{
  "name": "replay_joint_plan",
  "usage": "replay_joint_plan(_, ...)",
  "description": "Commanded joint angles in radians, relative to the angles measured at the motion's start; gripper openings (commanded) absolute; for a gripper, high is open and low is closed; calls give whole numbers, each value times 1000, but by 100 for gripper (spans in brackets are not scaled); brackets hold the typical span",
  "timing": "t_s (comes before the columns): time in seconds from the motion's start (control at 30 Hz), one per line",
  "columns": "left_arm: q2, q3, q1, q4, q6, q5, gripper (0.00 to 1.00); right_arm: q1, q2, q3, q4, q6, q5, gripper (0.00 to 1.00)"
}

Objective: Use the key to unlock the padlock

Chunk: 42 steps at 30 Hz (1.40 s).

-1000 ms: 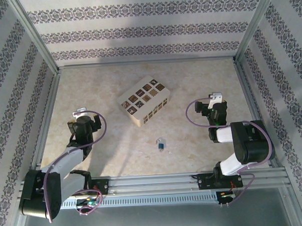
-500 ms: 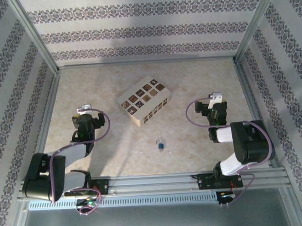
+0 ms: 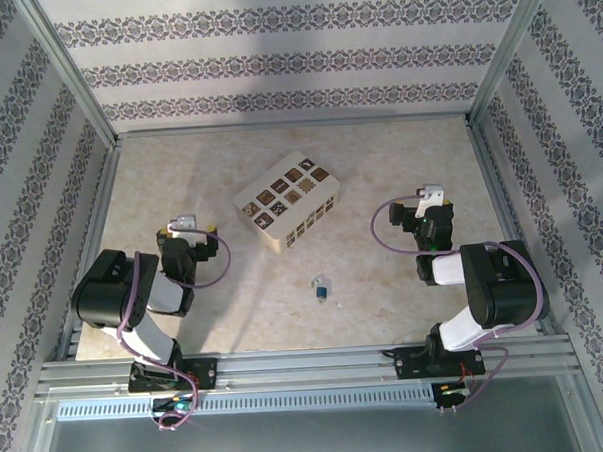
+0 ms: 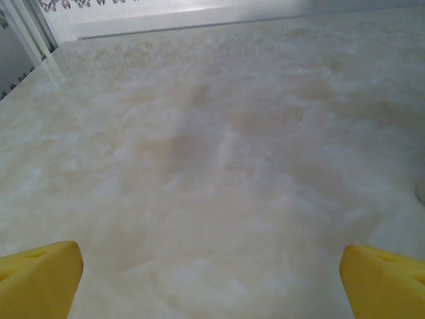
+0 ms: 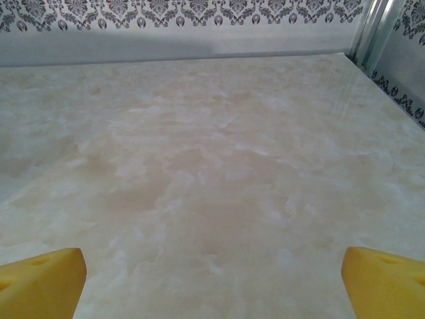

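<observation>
Two claws are set wide open, with nothing gripped. The left claw (image 3: pixel 184 227) is positioned over the left of the bench (image 3: pixel 398 152), the right claw (image 3: pixel 430 198) over the right. In the left wrist view, yellow fingertips (image 4: pixel 40 279) are spread over bare surface. What is probably the padlock (image 3: pixel 321 288), a small blue item too small to be resolved, is located between the arms, nearer than a patterned box (image 3: pixel 288 201) and well apart from both claws.

The right gripper (image 5: pixel 214 286) hangs low with its jaws spread wide, its yellow fingertips (image 5: pixel 41 282) poking in at the two bottom corners. The marbled beige table (image 5: pixel 212 153) stretches between and beyond them to the patterned back wall (image 5: pixel 179 26), which meets a metal corner post (image 5: pixel 372 26) at the upper right.
</observation>
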Motion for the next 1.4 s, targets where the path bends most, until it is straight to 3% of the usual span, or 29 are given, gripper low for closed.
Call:
replay_joint_plan(0.0, -1, -3, 17, 189, 26, 32, 99, -1, -9, 9, 8, 14, 15, 98)
replay_joint_plan(0.17, -10, 20, 19, 136, 21, 19, 99, -1, -10, 9, 8, 14, 15, 98)
replay_joint_plan(0.3, -51, 152, 29, -172, 14, 36, 99, -1, -9, 9, 8, 14, 15, 98)
replay_joint_plan(0.37, -66, 207, 85, -302, -34, 127, 99, -1, -9, 8, 8, 14, 15, 98)
replay_joint_plan(1.37, -60, 197, 99, -272, -36, 149, 99, 11, -8, 45, -30, -16, -19, 99)
